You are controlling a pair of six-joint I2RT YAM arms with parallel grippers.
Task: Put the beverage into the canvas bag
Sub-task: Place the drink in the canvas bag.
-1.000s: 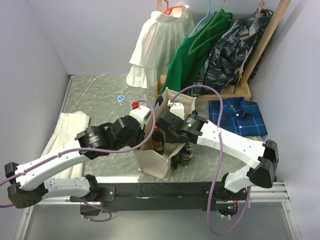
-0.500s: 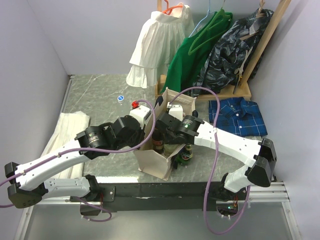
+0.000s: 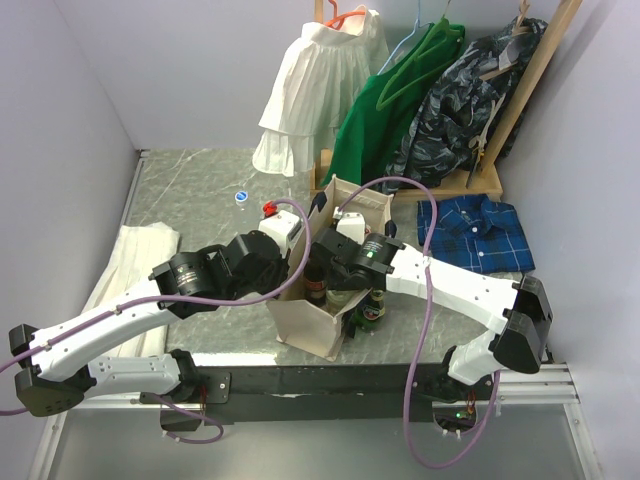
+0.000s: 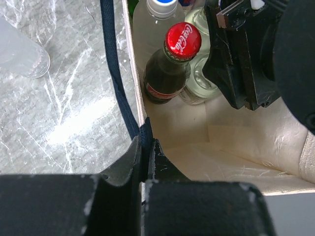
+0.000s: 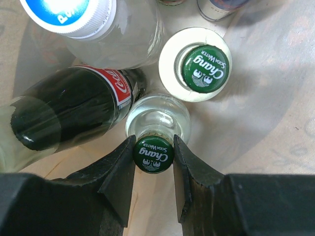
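Holding the soda bottle [image 5: 157, 118] by its cap inside the bag [image 4: 236, 147], my right gripper [image 5: 153, 153] is clamped tight; the left gripper [image 4: 146, 147] pinches the bag's rim. If I let go before it seats on the bag's floor, it may topple against the cola [image 4: 165, 73].

**Inspector:** Legible markings?

**Assistant:** "Chang SODA WATER" on the nearest green cap [image 5: 153, 155], and the same on the second green cap [image 5: 204, 69]. "Coca-Cola" script on the red cap [image 4: 183, 41].

**Inspector:** Blue-white cap [image 5: 69, 12]?

**Assistant:** Lettering cut off, unreadable.
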